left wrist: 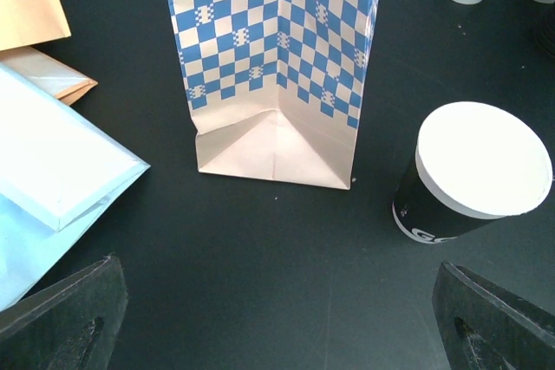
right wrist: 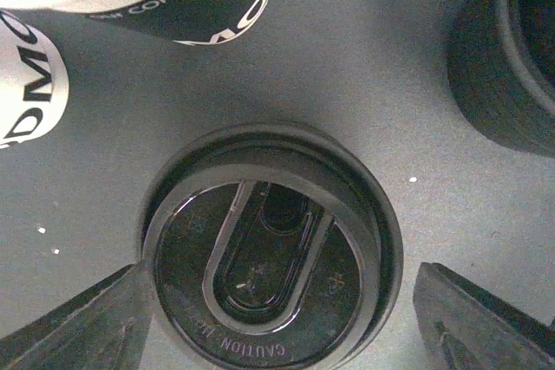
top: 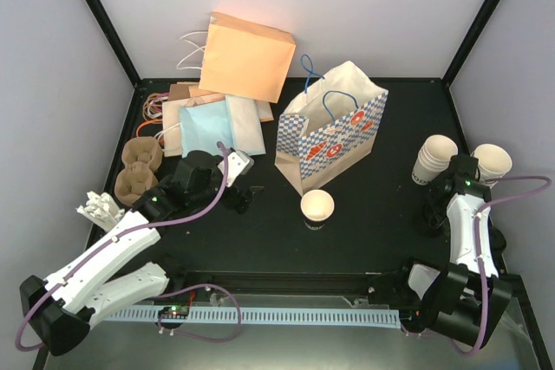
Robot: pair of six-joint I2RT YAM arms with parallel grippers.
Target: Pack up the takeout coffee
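Beside the checked bag, takeout coffee upright, mouth up

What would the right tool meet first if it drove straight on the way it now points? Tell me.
The black lid. It lies directly ahead, centred between the fingers of the open right tool, with nothing in between. How far off it lies is unclear.
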